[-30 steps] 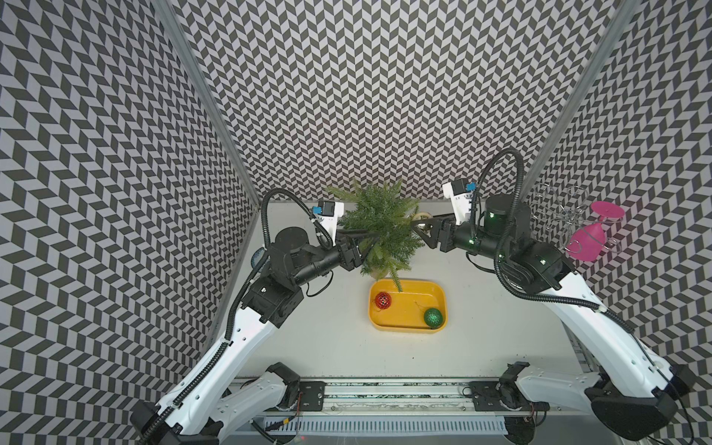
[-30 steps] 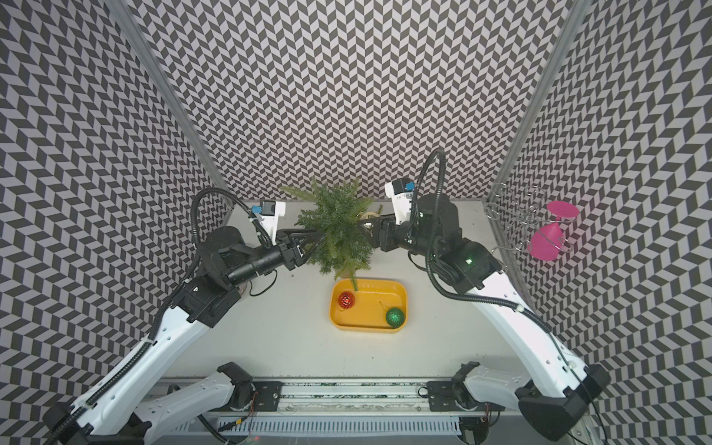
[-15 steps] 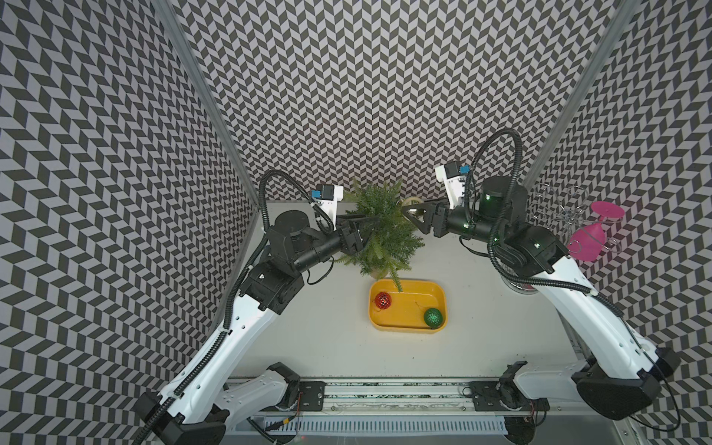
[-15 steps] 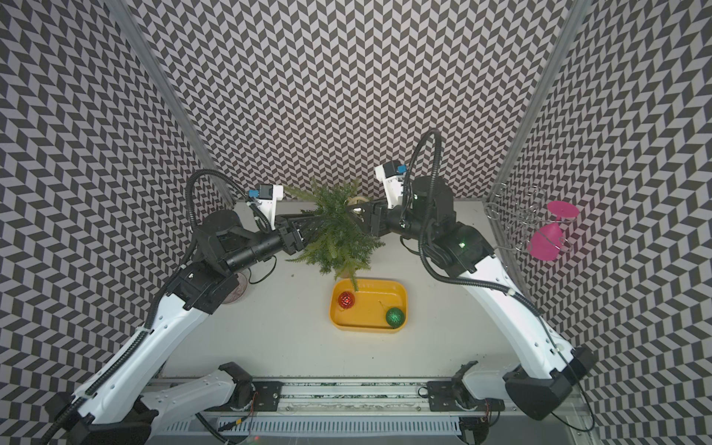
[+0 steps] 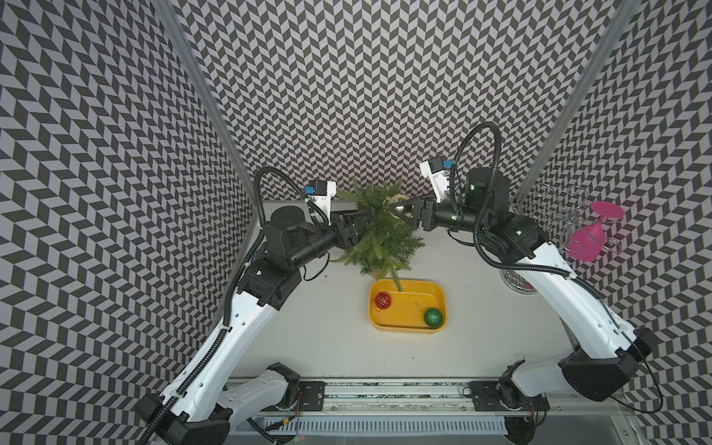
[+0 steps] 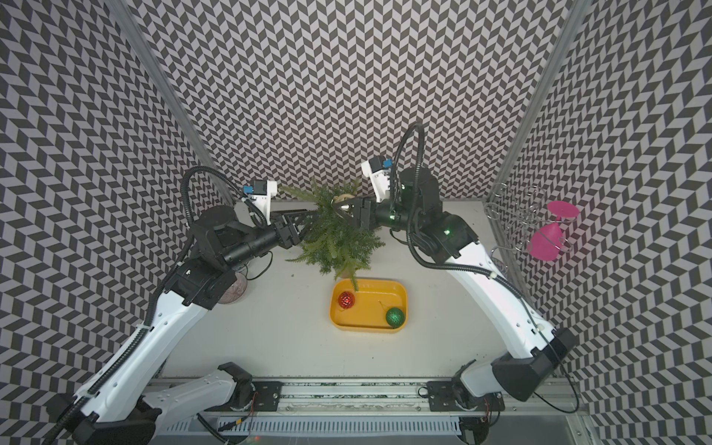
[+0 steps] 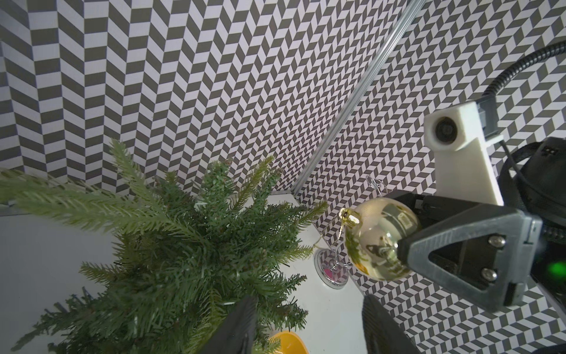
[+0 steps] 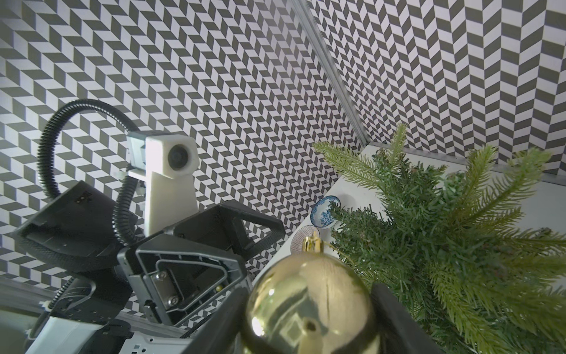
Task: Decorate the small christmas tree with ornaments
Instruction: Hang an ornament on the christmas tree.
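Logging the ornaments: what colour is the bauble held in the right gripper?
The bauble is shiny gold, seen clearest in the right wrist view.

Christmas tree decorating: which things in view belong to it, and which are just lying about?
Part of the job:
small christmas tree
gold ornament
red ornament
green ornament
yellow tray

Lying about:
pink wine glass
blue-patterned dish

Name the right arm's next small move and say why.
Probably ease the right pincer a little closer to the small christmas tree. It is shut on the gold ornament beside the upper branches, and its string loop trails toward them; whether it has caught one I cannot tell. The left pincer stands open nearby.
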